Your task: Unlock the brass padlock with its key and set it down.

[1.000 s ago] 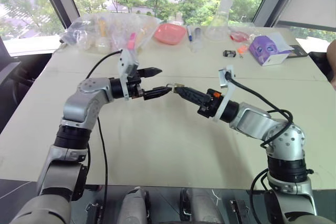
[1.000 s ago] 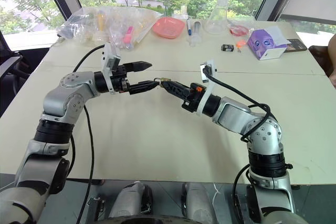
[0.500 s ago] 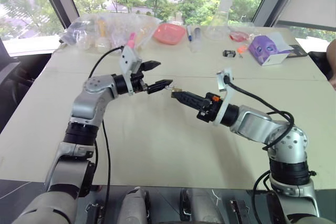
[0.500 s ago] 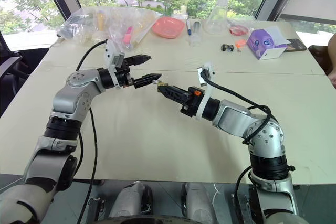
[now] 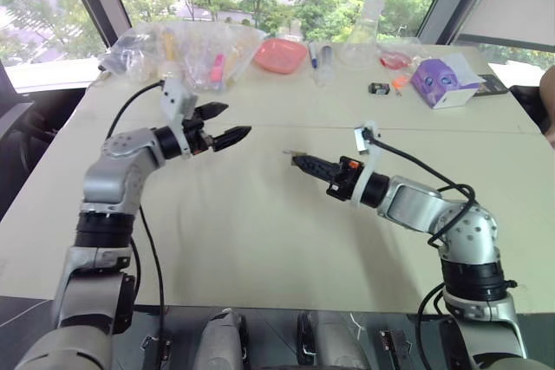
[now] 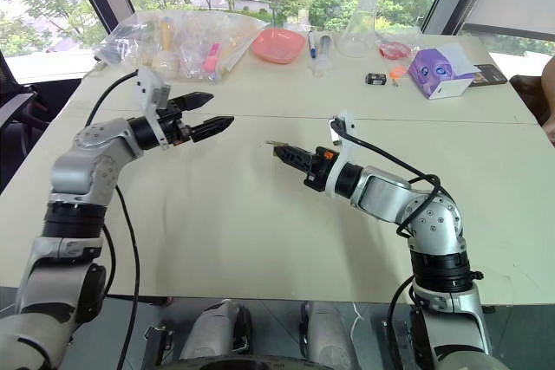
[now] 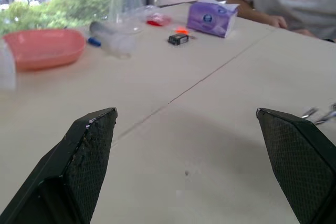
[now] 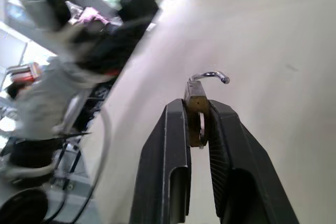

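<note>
I am holding my left hand (image 5: pixel 221 126) above the pale tabletop (image 5: pixel 260 240), at about ten o'clock from the middle of the scene, its two black fingers (image 7: pixel 89 150) spread wide apart and gripping nothing. It is pointing toward three o'clock, across an open gap to my right hand (image 5: pixel 299 160).

My right hand is reaching in low over the tabletop from four o'clock, near the middle, pointing toward ten o'clock. Its fingers are pressed together, clamping the brass padlock (image 8: pixel 197 111) by its yellow body. The silvery shackle (image 8: pixel 210 76) is sticking out past my fingertips, and its hooked end is hanging free of the body.

Along the far edge, from eleven o'clock round to two o'clock, are lying clear plastic bags (image 5: pixel 186 49), a pink dish (image 5: pixel 284 54), a glass flask (image 6: pixel 357 32) and a purple box (image 5: pixel 442 82).
</note>
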`<state>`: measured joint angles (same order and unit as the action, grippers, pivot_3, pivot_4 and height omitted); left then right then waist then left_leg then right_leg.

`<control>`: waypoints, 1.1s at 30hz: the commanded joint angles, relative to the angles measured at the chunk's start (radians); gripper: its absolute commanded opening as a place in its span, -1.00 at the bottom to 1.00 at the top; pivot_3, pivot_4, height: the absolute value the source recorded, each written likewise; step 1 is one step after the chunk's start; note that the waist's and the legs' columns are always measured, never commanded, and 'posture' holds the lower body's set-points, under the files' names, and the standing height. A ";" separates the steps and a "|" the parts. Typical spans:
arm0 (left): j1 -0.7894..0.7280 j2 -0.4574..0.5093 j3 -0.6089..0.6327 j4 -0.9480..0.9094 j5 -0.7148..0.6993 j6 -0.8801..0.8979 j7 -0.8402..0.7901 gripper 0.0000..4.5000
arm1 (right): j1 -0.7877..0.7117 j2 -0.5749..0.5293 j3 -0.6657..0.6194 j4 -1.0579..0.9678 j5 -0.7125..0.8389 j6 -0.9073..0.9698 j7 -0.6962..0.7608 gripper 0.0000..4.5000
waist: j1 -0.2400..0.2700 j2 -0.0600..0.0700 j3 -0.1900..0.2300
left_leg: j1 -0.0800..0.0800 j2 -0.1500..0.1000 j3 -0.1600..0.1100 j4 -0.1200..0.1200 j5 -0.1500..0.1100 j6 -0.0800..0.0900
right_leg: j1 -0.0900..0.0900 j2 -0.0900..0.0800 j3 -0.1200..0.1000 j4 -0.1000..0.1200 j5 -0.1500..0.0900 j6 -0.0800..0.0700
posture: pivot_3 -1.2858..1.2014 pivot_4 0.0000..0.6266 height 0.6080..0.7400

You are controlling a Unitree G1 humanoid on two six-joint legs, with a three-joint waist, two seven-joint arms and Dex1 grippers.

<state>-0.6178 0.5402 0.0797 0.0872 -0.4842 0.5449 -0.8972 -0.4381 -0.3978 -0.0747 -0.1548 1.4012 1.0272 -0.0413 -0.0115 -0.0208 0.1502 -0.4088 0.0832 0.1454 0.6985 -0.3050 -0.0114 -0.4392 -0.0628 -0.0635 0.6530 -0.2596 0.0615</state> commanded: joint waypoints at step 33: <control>0.236 0.178 0.007 -0.254 -0.140 0.158 -0.076 1.00 | 0.118 -0.174 -0.072 -0.103 -0.259 0.245 0.146 0.98 | 0.025 0.001 0.000 | 0.000 -0.002 -0.001 0.000 -0.001 0.001 | 0.002 -0.002 0.000 -0.004 0.000 0.000 | 0.03 -0.52 1.00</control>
<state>-0.3883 0.7165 0.0973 -0.1577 -0.6553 0.7505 -0.9707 -0.3524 -0.5164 -0.1319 -0.1956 1.1691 1.2601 0.0524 0.0131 -0.0197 0.1499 -0.4089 0.0811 0.1440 0.6982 -0.3066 -0.0088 -0.4364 -0.0648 -0.0637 0.6487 -0.2598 0.0611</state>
